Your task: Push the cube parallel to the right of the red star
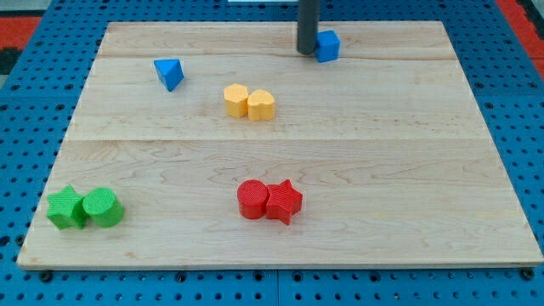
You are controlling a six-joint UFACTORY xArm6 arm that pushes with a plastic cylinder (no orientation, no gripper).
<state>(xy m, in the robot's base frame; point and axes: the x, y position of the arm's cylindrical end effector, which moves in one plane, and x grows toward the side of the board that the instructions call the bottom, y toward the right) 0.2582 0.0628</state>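
my tip (307, 52) sitting against the blue cube (328, 45)'s left side, no jaws to open or close | cube lying at desk (408, 170) top, well apart from red star (286, 201) | push barely beginning, nearly all remaining

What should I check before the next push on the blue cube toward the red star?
1. My tip beside the blue cube: ok, it stands at the cube's left side near the view's top; actual contact: cannot tell.
2. Cube parallel to the right of the red star: not ok, the cube lies far above it.
3. Spot right of the star free of blocks: ok.
4. Tip on the correct side for pushing downward: not ok, it is left of the cube, not above.
5. Red cylinder touching the star's left: ok, out of the path.
6. Two yellow blocks off the cube's route: ok.
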